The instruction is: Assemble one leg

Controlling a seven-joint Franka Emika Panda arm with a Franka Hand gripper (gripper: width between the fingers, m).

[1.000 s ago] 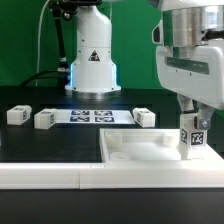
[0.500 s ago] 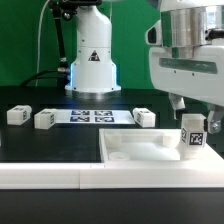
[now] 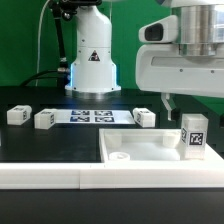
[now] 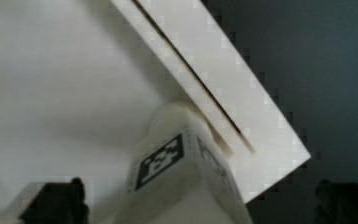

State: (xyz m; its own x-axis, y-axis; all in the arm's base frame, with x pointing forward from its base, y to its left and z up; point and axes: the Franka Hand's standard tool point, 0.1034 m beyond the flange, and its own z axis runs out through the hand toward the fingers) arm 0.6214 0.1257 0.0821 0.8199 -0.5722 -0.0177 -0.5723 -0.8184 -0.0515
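Note:
A small white leg (image 3: 194,135) with a black-and-white tag stands upright in the corner of the large flat white square part (image 3: 135,152) at the exterior view's right. My gripper (image 3: 190,104) hangs just above it, open and empty. One pale finger (image 3: 166,103) shows to the leg's left, clear of it. In the wrist view the leg (image 4: 179,165) sits between my two spread fingertips (image 4: 53,201), touching neither, beside the part's raised rim (image 4: 211,70).
Three more white legs lie on the black table: two at the exterior view's left (image 3: 18,116) (image 3: 44,119) and one (image 3: 146,117) behind the square part. The marker board (image 3: 92,116) lies before the robot base (image 3: 92,60).
My gripper has let go of the leg and opened. The leg stays standing in the corner.

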